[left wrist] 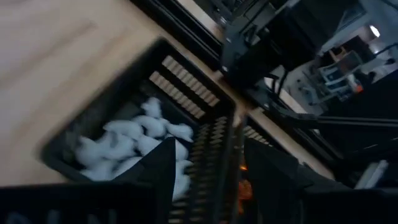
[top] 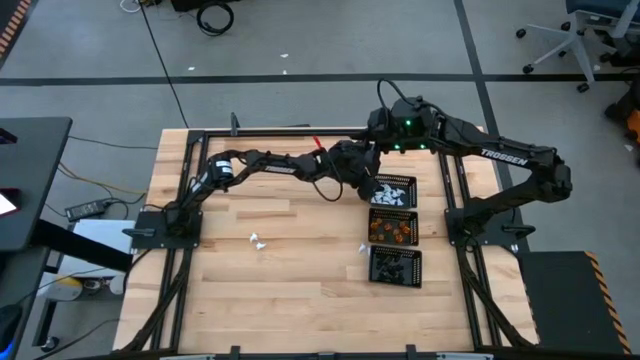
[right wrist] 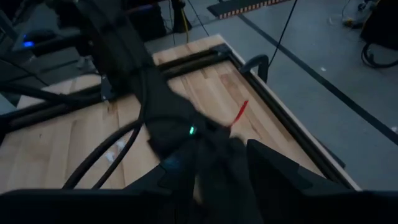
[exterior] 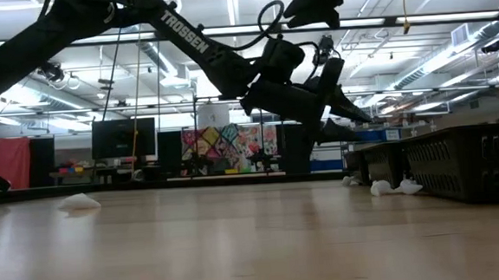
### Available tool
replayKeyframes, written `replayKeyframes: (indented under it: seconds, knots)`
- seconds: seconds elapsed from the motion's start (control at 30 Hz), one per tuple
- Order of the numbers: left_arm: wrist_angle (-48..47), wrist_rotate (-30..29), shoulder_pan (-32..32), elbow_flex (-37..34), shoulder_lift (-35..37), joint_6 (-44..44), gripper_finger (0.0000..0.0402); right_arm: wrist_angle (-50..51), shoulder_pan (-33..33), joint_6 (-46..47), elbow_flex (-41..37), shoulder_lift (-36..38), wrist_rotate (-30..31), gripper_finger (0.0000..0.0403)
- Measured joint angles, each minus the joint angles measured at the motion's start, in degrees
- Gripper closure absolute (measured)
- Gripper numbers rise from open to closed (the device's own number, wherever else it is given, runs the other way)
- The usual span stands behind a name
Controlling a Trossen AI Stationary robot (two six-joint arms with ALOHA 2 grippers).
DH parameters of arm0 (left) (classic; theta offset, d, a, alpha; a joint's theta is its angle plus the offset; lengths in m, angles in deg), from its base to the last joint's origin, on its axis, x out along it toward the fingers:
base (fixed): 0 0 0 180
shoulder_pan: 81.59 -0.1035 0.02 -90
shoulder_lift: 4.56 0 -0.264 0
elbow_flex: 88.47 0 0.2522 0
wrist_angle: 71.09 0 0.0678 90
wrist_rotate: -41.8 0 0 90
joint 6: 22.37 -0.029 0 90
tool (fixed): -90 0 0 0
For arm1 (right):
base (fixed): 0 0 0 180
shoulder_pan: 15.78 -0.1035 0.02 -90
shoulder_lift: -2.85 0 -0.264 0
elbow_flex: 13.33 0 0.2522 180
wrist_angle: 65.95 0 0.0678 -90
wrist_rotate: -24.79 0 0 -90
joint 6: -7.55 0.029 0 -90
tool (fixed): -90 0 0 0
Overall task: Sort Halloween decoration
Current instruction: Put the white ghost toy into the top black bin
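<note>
Left wrist view — fingers (left wrist: 208,177) apart over white trinkets (left wrist: 134,146) in tray (left wrist: 93,118).

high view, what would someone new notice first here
The eye lands on a column of three black mesh trays right of the table's centre, sorted by colour: white trinkets in the far one, orange trinkets in the middle, black trinkets in the nearest. Both dark arms crowd together at the far tray, the left gripper open just over the white pile. A few stray white pieces lie loose on the bare wood.
</note>
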Motion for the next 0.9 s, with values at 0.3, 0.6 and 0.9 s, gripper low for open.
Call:
replayKeyframes:
  seconds: [0.3, 0.6, 0.9]
  knots:
    - [4.1, -9.0, -0.5, -13.4, 13.0, -16.8, 0.0229, 5.8, -0.4, 0.0, 0.1, 0.5, 2.4, 0.0255]
    - [5.0, -16.4, -0.5, -25.7, 16.9, -26.7, 0.0239, 1.6, -1.2, -0.5, 0.0, 1.5, 5.9, 0.0255]
    - [3.5, -17.3, 2.7, -20.9, 10.6, -28.3, 0.0193, 1.4, -2.3, 0.3, 0.0, 1.5, 5.5, 0.0255]
